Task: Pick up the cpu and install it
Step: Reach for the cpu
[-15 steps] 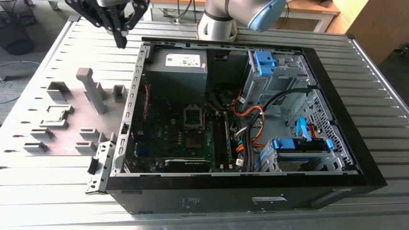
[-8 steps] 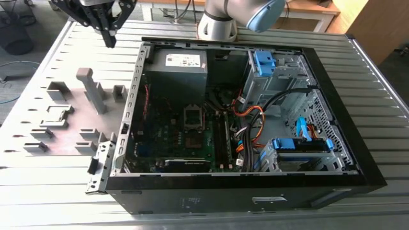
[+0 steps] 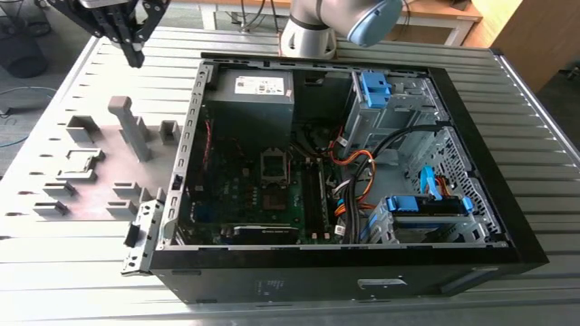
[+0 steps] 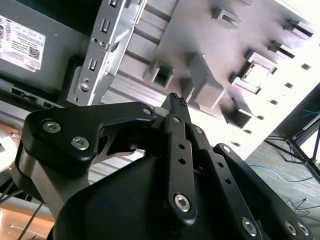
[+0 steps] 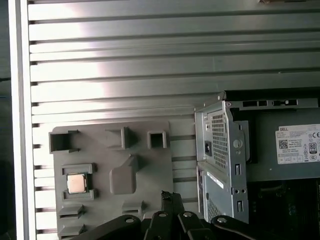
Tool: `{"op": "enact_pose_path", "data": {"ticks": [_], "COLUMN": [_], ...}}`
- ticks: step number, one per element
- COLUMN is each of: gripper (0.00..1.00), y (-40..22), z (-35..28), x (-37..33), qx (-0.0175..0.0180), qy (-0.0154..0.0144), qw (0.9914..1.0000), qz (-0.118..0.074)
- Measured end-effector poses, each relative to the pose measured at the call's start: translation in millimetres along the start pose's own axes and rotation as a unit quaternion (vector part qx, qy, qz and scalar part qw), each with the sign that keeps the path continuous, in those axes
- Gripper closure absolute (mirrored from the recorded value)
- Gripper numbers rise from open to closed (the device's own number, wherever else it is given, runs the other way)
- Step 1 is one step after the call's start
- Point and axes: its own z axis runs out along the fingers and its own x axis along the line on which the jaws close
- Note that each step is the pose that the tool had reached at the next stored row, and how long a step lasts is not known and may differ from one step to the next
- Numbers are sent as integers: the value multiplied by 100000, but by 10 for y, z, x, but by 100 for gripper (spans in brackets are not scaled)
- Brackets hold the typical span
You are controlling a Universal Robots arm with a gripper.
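- Pincer [image 3: 136, 60] hangs at the upper left of the exterior view, above the slatted tabletop [image 3: 64, 272], beyond the far end of the grey holder plate [image 3: 95, 200].
- In both wrist views the fingertips are pressed together with nothing between them [image 4: 176, 100] [image 5: 171, 196].
- Pincer touches nothing and sits well above the plate.
- Nearest feature below it: a tall grey block [image 3: 132, 129] standing upright on the plate, with smaller holder blocks [image 3: 80, 125] around it.
- The cpu [image 5: 76, 183] lies flat in a square nest on the plate, silvery top up, well apart from the pincer.
- In the exterior view the nest and cpu [image 3: 80, 161] are at the left middle of the frame, to the exterior view's left of the tall block.
- Computer case [image 3: 507, 224] lies open on its side, just beside the plate on the exterior view's right, filling the centre and right of the frame.
- Inside the case: power supply [image 3: 249, 92] at the far end, green motherboard [image 3: 263, 197] below it in the frame, dark rectangular socket frame [image 3: 274, 163] near the board's middle.
- Orange cables [image 3: 358, 163] and blue drive brackets [image 3: 374, 88] occupy the right half of the case.
- Arm base [image 3: 308, 37] stands at the top centre of the exterior view, behind the case.
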Motion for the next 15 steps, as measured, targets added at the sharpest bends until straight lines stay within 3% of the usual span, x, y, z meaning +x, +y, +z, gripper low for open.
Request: {"op": "enact_pose_path", "data": {"ticks": [7, 15], "gripper": [89, 89], "y": [-19, -40], "z": [26, 86], "x": [256, 498], "qx": [-1, 3], "qy": [2, 3], "qw": [100000, 100000], "qz": [1, -2]}}
